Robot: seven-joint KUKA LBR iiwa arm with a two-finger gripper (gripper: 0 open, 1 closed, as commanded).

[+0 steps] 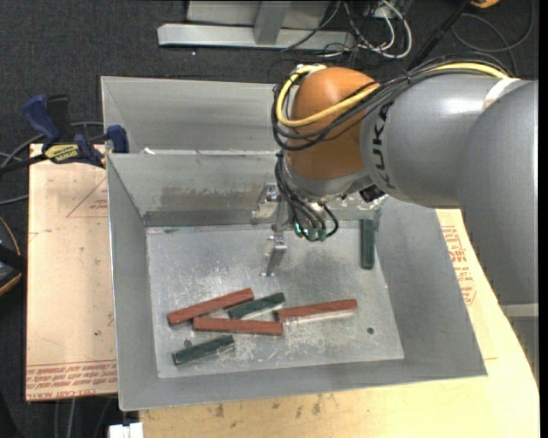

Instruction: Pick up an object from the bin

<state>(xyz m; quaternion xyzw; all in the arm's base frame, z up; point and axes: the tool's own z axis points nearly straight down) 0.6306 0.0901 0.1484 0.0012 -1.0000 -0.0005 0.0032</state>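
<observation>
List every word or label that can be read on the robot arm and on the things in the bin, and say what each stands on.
"KUKA": dark letters running down the grey arm, next to its orange cover.
Red-brown sticks and dark green sticks in the bin: no writing can be seen on them.

Cables on dark floor
</observation>
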